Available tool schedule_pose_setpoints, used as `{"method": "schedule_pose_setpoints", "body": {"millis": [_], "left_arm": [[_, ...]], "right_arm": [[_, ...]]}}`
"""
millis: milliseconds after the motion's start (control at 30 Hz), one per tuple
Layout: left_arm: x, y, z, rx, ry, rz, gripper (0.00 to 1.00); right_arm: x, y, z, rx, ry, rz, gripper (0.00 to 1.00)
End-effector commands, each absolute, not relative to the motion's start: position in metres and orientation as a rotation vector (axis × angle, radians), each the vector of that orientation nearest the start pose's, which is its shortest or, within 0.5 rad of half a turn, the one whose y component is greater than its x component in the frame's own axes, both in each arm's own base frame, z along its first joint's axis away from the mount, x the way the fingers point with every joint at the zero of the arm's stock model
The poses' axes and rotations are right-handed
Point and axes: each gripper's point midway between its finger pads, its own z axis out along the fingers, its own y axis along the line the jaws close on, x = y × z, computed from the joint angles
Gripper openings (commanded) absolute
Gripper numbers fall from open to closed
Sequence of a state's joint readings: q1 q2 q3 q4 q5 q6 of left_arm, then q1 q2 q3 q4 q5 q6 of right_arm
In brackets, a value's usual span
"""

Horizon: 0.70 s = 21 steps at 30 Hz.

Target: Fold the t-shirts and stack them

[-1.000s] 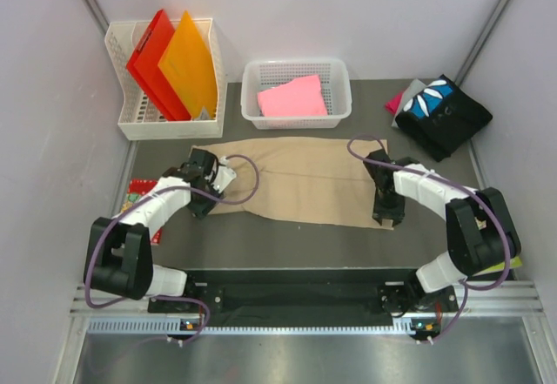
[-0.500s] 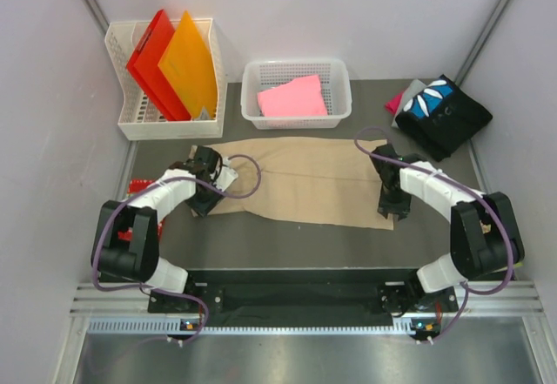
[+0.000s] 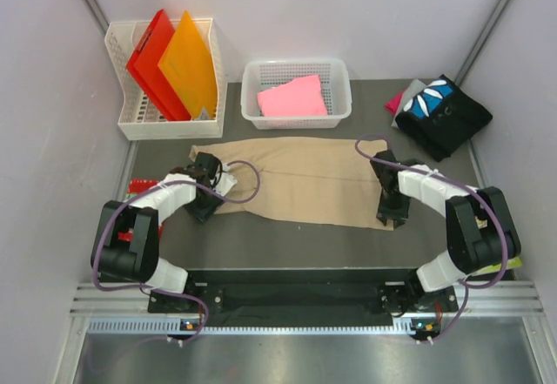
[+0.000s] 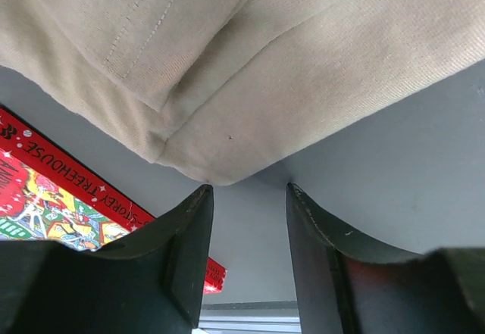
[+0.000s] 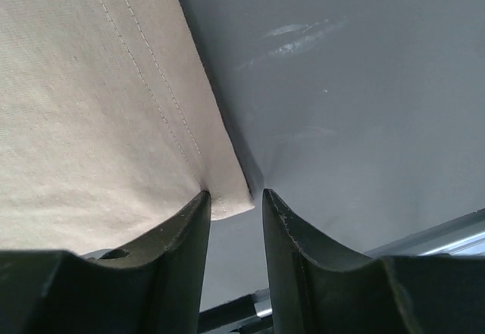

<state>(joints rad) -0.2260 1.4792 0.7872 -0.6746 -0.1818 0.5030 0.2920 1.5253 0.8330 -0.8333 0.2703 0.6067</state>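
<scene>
A tan t-shirt (image 3: 300,179) lies folded flat across the middle of the table. My left gripper (image 3: 201,209) is low at its near left corner. In the left wrist view the jaws (image 4: 248,191) are open and the shirt's rounded corner (image 4: 227,84) lies just ahead of the fingertips. My right gripper (image 3: 389,218) is at the near right corner. In the right wrist view it (image 5: 235,196) is open and the hemmed corner (image 5: 114,122) sits between the fingertips. A pink shirt (image 3: 293,97) lies in a basket. A black printed shirt (image 3: 439,114) lies on grey and magenta ones (image 3: 399,102).
A white mesh basket (image 3: 298,121) holds the pink shirt at the back centre. Another basket (image 3: 148,123) at the back left holds red and orange folders (image 3: 178,66). A red printed box (image 4: 45,198) lies on the table left of the left gripper.
The left arm's elbow has swung right. Both grippers have shifted slightly and now sit lower at the shirt's near corners. The shirt has not moved.
</scene>
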Motion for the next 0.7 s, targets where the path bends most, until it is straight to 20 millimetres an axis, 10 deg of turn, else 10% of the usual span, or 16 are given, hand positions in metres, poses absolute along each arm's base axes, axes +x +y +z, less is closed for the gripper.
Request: {"method": "schedule_pose_setpoints", "body": {"millis": [0, 133, 333, 667], "left_arm": [[0.254, -0.004, 0.024, 0.998, 2.713, 0.328, 0.48], [0.257, -0.005, 0.024, 0.992, 2.697, 0.327, 0.39], [0.258, -0.006, 0.024, 0.995, 2.709, 0.315, 0.00], [0.263, -0.010, 0.053, 1.018, 2.667, 0.291, 0.00]], "right_arm": [[0.206, 0.044, 0.001, 0.536, 2.939, -0.283, 0.35], [0.206, 0.047, -0.003, 0.543, 2.949, -0.271, 0.28], [0.202, 0.047, 0.007, 0.548, 2.950, -0.261, 0.03], [0.189, 0.039, 0.038, 0.534, 2.920, -0.273, 0.00]]}}
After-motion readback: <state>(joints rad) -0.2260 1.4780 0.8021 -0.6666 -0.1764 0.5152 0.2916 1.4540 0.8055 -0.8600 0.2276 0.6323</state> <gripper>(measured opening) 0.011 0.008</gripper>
